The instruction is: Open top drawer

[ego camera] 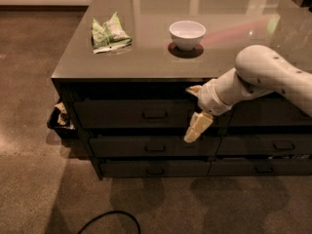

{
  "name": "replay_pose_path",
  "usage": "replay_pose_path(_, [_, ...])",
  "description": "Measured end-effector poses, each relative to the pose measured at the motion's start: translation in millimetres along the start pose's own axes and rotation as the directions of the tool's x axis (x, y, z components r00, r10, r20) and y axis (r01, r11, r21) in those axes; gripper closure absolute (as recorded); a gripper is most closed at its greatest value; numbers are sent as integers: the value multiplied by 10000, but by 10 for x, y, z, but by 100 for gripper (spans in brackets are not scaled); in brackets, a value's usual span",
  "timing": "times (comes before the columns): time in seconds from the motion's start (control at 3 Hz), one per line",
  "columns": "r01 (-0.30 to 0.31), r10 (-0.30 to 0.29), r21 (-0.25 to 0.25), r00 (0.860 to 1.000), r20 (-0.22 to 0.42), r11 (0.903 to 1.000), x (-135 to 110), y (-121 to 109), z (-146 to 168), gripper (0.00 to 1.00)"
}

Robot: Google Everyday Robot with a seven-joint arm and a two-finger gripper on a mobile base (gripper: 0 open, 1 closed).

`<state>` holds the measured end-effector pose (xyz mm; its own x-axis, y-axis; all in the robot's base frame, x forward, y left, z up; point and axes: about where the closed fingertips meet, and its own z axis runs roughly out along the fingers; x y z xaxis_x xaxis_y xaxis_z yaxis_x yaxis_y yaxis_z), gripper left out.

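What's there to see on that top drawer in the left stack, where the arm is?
The top drawer is a wide, dark grey-black front, the tallest of its stack, just under the counter top. A small rectangular bar pull sits at its centre. It looks shut. The gripper hangs open before its right end, beside the pull, not on it.

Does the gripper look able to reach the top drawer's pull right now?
Probably yes. The gripper hangs open in front of the top drawer, just to the right of its bar pull, and nothing visible lies between them.
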<state>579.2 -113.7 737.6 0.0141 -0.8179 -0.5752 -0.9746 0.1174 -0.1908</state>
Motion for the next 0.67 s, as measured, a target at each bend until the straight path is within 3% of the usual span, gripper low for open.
replay_pose_path(0.67, [-453,469,-402,9981,400,9982,143,-260,558,0])
